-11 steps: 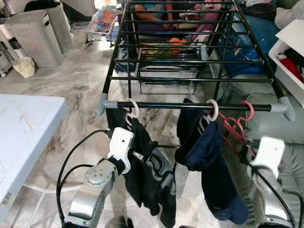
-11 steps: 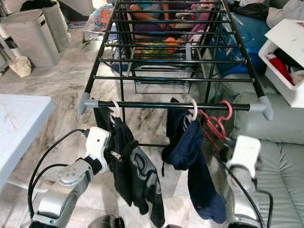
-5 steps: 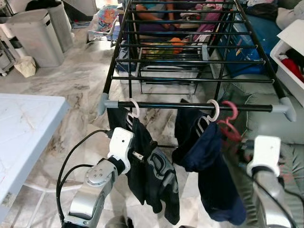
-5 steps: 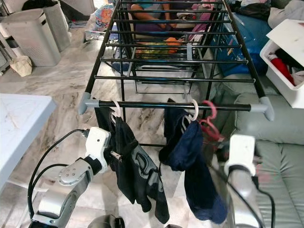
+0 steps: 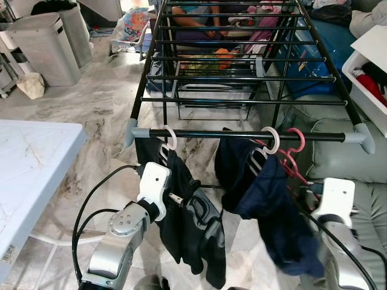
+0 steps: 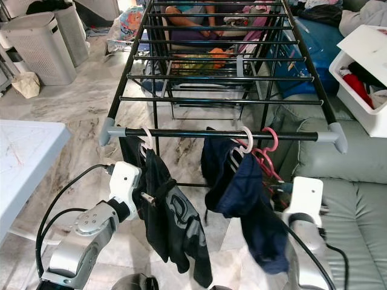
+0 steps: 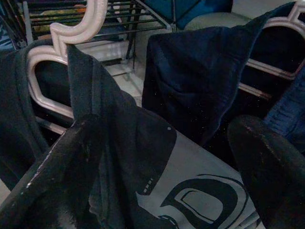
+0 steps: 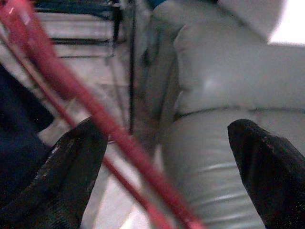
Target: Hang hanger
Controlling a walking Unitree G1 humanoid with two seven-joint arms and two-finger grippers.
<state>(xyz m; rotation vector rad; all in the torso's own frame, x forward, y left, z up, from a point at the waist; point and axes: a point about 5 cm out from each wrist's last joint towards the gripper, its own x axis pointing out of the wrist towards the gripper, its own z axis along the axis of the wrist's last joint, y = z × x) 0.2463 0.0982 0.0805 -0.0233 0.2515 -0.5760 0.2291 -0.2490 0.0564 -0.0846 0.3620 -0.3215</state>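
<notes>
A: From the head views, what do we see around the front rail (image 5: 242, 135) of the drying rack (image 5: 233, 60)?

B: We see three hangers on that rail. A white hanger (image 5: 170, 138) near its left end carries a black garment with a grey print (image 5: 193, 229). A second white hanger (image 5: 269, 140) further right carries a dark blue garment (image 5: 272, 199). Just right of it, the red hanger (image 5: 295, 151) has its hook over the rail and hangs empty.

A: And our arms?

B: The left arm (image 5: 121, 241) is raised below the rail, at the black garment. The right arm (image 6: 302, 223) is below the rail too, under the red hanger.

A: The left wrist view?

B: The left gripper (image 7: 162, 167) has its fingers (image 7: 62, 176) spread wide, and the printed cloth lies between them. We cannot tell if they touch it.

A: The right wrist view?

B: The right gripper (image 8: 167, 157) is also spread wide. The red hanger (image 8: 95, 124) crosses the gap between the fingers (image 8: 71, 167), blurred, not pinched. Behind it is a grey sofa (image 8: 224, 81)
</notes>
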